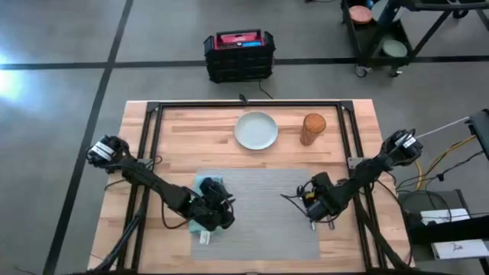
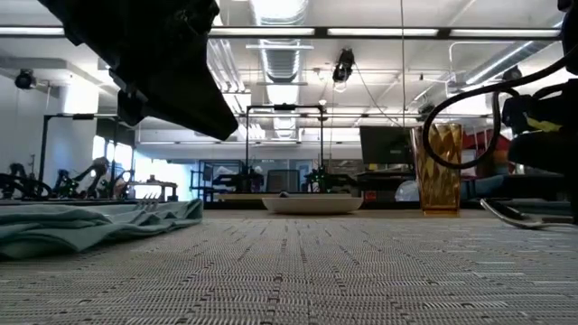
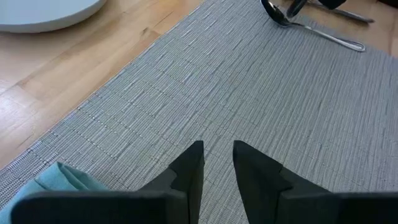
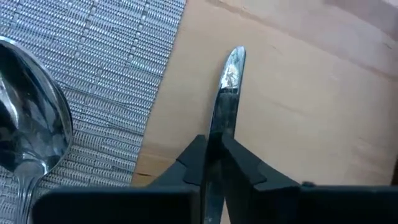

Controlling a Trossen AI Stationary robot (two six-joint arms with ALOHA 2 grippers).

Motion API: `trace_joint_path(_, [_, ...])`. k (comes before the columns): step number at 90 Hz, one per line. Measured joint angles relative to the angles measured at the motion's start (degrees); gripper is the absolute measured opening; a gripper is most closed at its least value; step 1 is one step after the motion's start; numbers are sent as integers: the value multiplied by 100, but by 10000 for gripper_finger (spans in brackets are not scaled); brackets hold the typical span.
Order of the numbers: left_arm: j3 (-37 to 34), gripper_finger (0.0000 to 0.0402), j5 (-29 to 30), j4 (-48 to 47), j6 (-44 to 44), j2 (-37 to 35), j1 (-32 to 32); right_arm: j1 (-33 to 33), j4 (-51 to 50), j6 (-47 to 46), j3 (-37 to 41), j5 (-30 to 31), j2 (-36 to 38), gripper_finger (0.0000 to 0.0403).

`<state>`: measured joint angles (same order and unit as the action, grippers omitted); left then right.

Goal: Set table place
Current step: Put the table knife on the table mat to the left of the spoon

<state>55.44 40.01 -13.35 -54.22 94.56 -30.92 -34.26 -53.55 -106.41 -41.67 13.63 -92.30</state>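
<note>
Mat: the grey woven mat [image 1: 260, 210] lies flat on the near middle of the bench [image 1: 183, 134], its right edge beside bare wood.
Knife: a slim metal knife [image 4: 229, 81] is clamped in the right tool [image 4: 214, 155], blade pointing out over the wood just past the mat's right edge.
Spoon: a spoon [image 4: 28, 137] lies on the mat's right margin, close beside the knife.
Handling: the knife looks stiff, light and slick, so a grip across the flat of the handle suits it best; I judge it could twist or slide if held near the tip.
Right tool: closed tight on the knife, low at the mat's right side.
Left tool: the left tool [image 3: 217, 165] hangs over the mat's left part, fingers narrowly parted, holding nothing.
Napkin: a teal napkin [image 1: 200, 218] sits on the mat's left edge, partly under the left tool.
Plate: a pale plate [image 1: 256, 130] rests beyond the mat, not yet on it.
Cup: an amber cup [image 1: 313, 128] stands upright just right of the plate.
</note>
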Motion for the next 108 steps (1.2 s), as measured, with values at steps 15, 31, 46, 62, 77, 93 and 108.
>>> trace_joint_path(15, [0, 73, 0, 11, 0, 0, 0, 5, -192, 211, -84, -92, 118, 1])
trace_joint_path(31, [0, 73, 0, 18, 0, 0, 0, 4, -267, 362, -144, -217, 378, 2])
trace_joint_path(46, [0, 73, 0, 19, 0, 0, -1, 7, -242, 560, -142, -465, 527, 3])
trace_joint_path(62, [0, 73, -2, 20, 0, 0, 0, 2, -106, 628, 32, -541, 572, 2])
trace_joint_path(77, [0, 73, -2, 20, 0, 0, -1, 2, 166, 747, 192, -579, 569, 1])
trace_joint_path(93, [0, 73, -2, 26, 0, 0, 0, 2, 230, 747, 310, -585, 570, 1])
trace_joint_path(108, [0, 73, -2, 45, 61, 0, -1, 2, 237, 682, 341, -566, 573, 0])
